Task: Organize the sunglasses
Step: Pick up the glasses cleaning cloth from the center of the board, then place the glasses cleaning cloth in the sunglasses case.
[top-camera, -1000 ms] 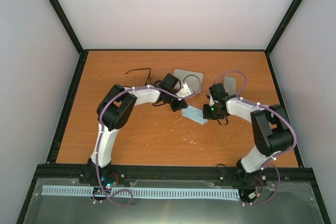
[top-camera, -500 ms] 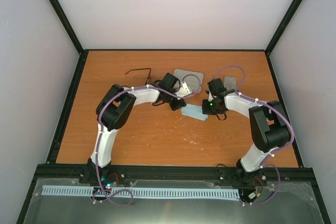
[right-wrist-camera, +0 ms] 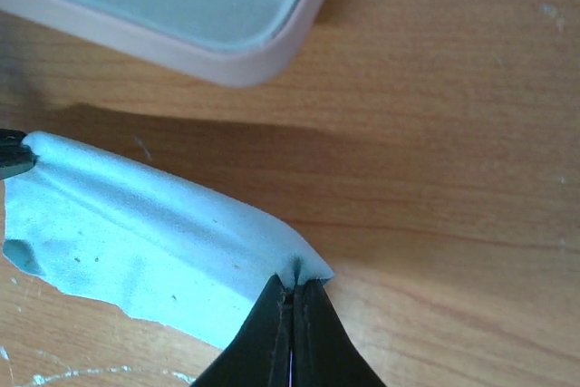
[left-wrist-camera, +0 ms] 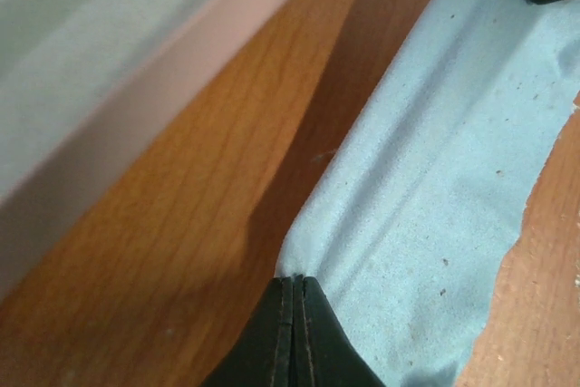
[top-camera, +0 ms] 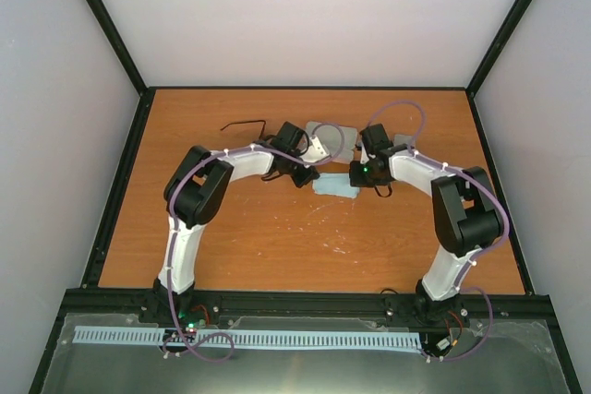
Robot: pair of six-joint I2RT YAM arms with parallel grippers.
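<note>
Near edge of desk (top-camera: 277,246): both arm bases, with bare wood in front of them marked by pale flecks. Mid-desk, slightly toward the far edge: pale blue cloth (top-camera: 334,185), with an arm reaching in from each side. Left fingers (left-wrist-camera: 313,324) are pressed together, pinching the cloth's left end; the fabric bunches into a small pucker at the tips. Right fingers (right-wrist-camera: 313,328) are likewise pressed together, pinching the right end, with the same pucker. The cloth spans between the two pinches with lengthwise creases, and a dark shadow lies on the wood along its far side. I cannot tell how much of the cloth rests on the desk. Just beyond the cloth but not touching it: pink case (top-camera: 332,131), open, pale lining up, rounded corner toward the cloth in the right wrist view. To its right: grey case (top-camera: 404,142), mostly hidden behind the right arm. Sunglasses (top-camera: 242,124): black wire frame lying on the desk left of the pink case, toward the far edge, just beyond the left forearm, well apart from the cloth and both sets of fingers. Only this one frame can be made out.
</note>
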